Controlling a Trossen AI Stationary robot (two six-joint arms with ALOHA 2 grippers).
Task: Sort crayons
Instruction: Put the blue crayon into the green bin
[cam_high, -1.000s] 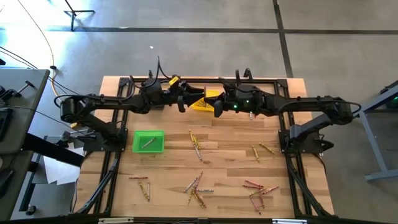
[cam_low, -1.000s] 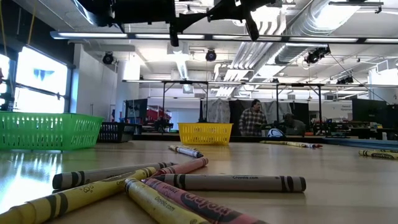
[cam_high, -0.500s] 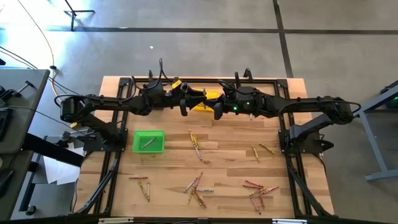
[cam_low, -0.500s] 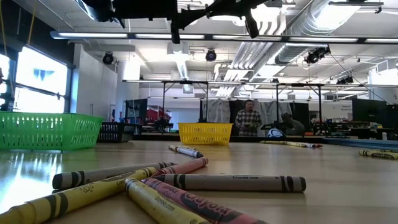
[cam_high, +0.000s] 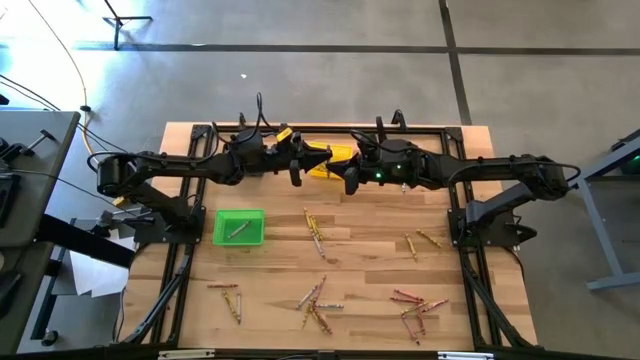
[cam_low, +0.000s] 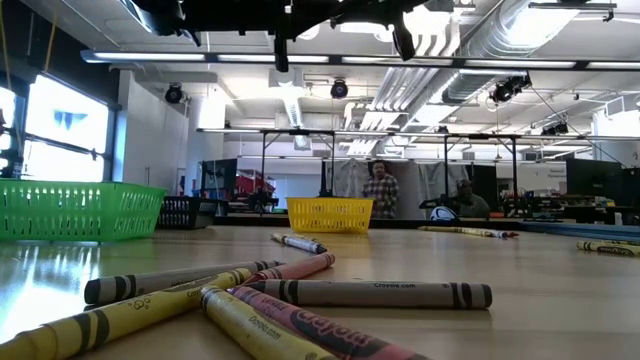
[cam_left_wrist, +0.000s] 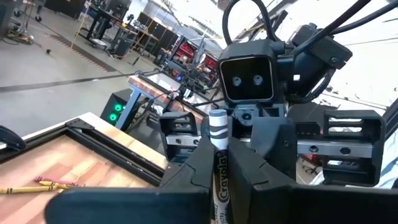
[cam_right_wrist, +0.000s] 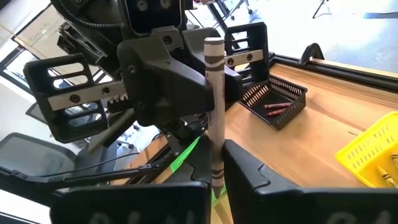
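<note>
Green bin (cam_high: 239, 227) sits on the left part of the wooden table (cam_high: 360, 262), holding one crayon; in the low view it shows as a green basket (cam_low: 75, 210) at the far left. Loose crayons (cam_high: 315, 298) lie scattered across the near half of the table, a cluster of them (cam_low: 270, 300) directly before the low camera, others (cam_high: 416, 305) grouped toward the right.

Both arms meet above the far edge of the table, over the yellow bin (cam_high: 330, 160), which they partly hide. The left gripper (cam_high: 318, 163) and the right gripper (cam_high: 345, 172) face each other tip to tip, raised well clear of the table top.

The left wrist view shows the left gripper (cam_left_wrist: 219, 171) closed narrow on a grey crayon (cam_left_wrist: 218, 162) that stands upright between its fingers, the right arm's wrist camera directly behind it. The right wrist view shows the right gripper (cam_right_wrist: 214, 163) closed on the same grey crayon (cam_right_wrist: 214, 106). Beyond it a black bin (cam_right_wrist: 273, 101) holds red crayons, and a corner of the yellow bin (cam_right_wrist: 370, 158) shows.

A person (cam_low: 379, 190) stands in the room behind the table.
</note>
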